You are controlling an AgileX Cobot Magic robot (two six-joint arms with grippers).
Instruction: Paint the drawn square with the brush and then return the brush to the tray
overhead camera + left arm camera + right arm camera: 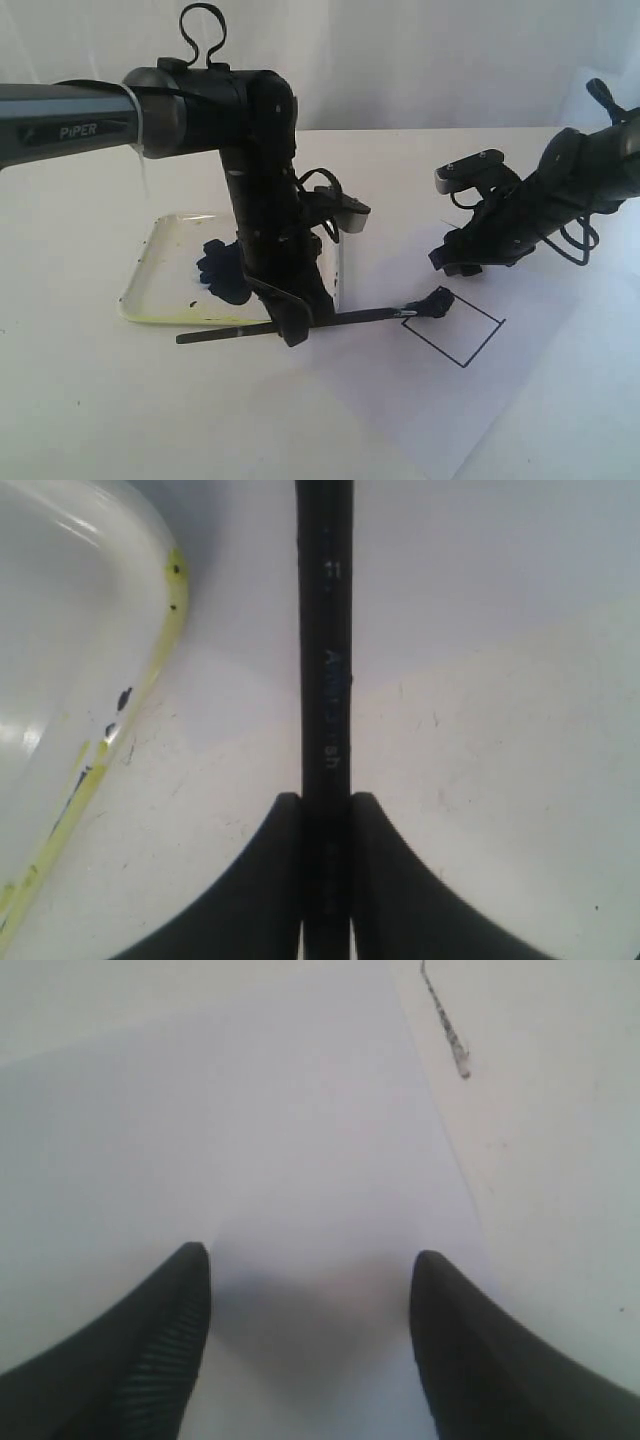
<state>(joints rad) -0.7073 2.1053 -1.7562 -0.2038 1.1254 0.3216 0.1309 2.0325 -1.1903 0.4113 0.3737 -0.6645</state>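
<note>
My left gripper (297, 325) is shut on the brush (370, 315), a thin black stick held nearly level just above the table. Its dark tip (438, 302) rests at the far corner of the drawn square (455, 328), a thin black outline tilted like a diamond on white paper; the interior is white. In the left wrist view the brush handle (325, 660) runs straight out from between the closed fingers (270, 880). The tray (160, 290), whitish with a yellow-stained rim and a dark paint blotch (222, 268), lies behind the left arm. My right gripper (455, 262) hovers open above the paper, empty.
The white paper sheet (420, 400) lies on the white table, its edge visible in the right wrist view (440, 1130). The tray's rim (150, 680) runs close beside the brush handle. A thin dark mark (447, 1025) lies on the table past the paper.
</note>
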